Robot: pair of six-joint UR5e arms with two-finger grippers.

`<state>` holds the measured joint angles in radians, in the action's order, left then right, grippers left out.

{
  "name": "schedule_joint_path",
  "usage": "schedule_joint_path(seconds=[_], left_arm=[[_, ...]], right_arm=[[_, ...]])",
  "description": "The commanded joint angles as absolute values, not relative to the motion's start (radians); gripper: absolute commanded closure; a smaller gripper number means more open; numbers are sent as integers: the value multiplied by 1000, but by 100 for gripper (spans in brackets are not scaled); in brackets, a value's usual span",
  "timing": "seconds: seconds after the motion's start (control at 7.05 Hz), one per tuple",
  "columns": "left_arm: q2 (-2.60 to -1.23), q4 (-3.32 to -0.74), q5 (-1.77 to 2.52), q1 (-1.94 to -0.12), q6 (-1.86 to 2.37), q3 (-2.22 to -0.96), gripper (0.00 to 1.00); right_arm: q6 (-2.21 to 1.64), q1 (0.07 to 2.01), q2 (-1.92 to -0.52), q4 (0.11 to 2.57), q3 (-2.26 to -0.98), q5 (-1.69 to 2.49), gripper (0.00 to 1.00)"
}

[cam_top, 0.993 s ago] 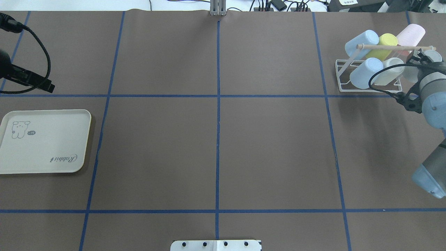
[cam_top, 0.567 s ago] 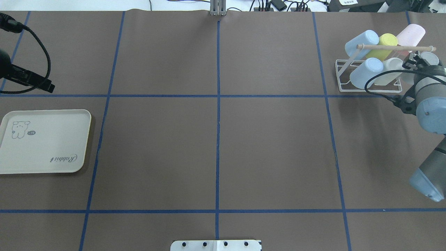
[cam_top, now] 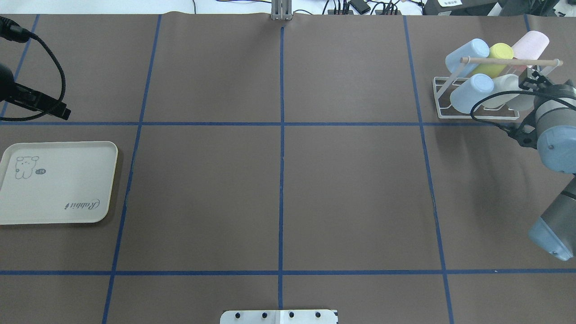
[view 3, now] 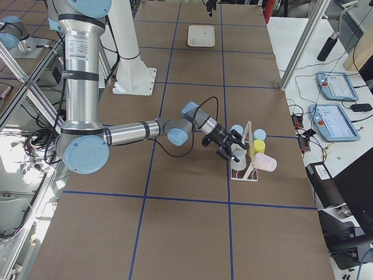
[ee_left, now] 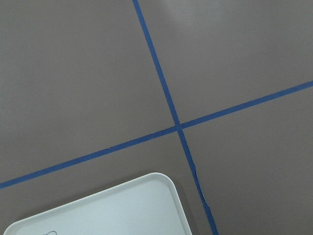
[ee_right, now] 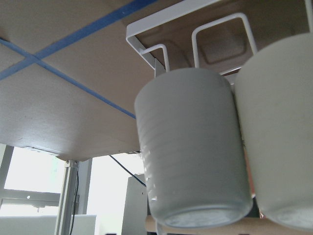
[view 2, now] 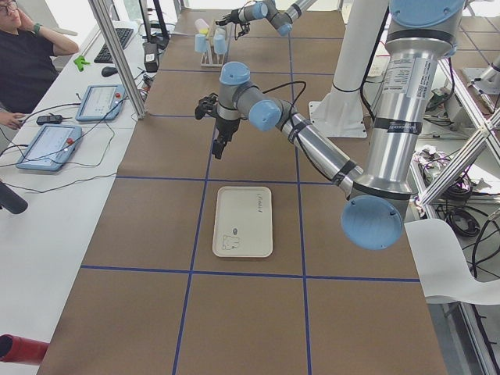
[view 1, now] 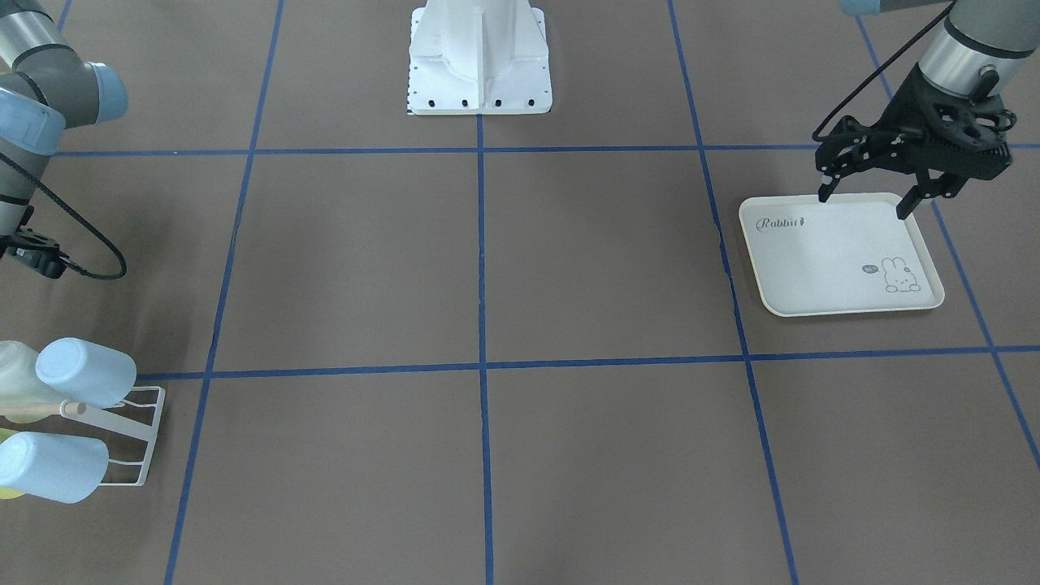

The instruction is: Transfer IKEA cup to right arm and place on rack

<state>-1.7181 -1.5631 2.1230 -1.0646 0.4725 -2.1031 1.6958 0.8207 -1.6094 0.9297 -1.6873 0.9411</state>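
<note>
Right gripper (view 3: 233,153) out of frame, rack (view 1: 156,431) partly cropped

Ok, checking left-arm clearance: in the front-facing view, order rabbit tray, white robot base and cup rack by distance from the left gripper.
1. Rabbit-print tray, by the left gripper, view's right.
2. White robot base, top centre.
3. Cup rack, far lower-left corner.

Brown table (cam_top: 202,180) w/ rack (cam_top: 513,61) + tray (cam_top: 58,189)

Brown table (cam_top: 351,189) crossed by blue tape (cam_top: 281,180) lines. A white desk (view 2: 39,226) beside it carries 2 tablets (view 2: 48,146); metal posts (view 2: 116,55) rise along it. Bright window (ee_right: 29,176) beyond.
</note>
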Motion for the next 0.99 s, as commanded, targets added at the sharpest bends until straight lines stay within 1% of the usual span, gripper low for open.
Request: schedule_joint_path(seconds=[0.0,0.14,0.28,0.57,0.85], left_arm=[[-1718,-1563,2123,-1065,472,-2103,0],[-1720,-1563,2123,-1065,472,-2103,0],[-1721,-1563,2123,-1065,472,-2103,0],[-1724,-1563,2123,-1065,472,-2105,0],[-1726,-1563,2123,-1066,472,-2105,0]], right_arm=[[1700,822,-1598,933,-1731,948,1],[1697,834,-1603,937,-1790,972,1],[1691,874,-1608,937,-1814,1027,1],[1643,1033,-1609,939,-1836,1220,1],[1312,1226,-1623,951,-1821,1554,1]])
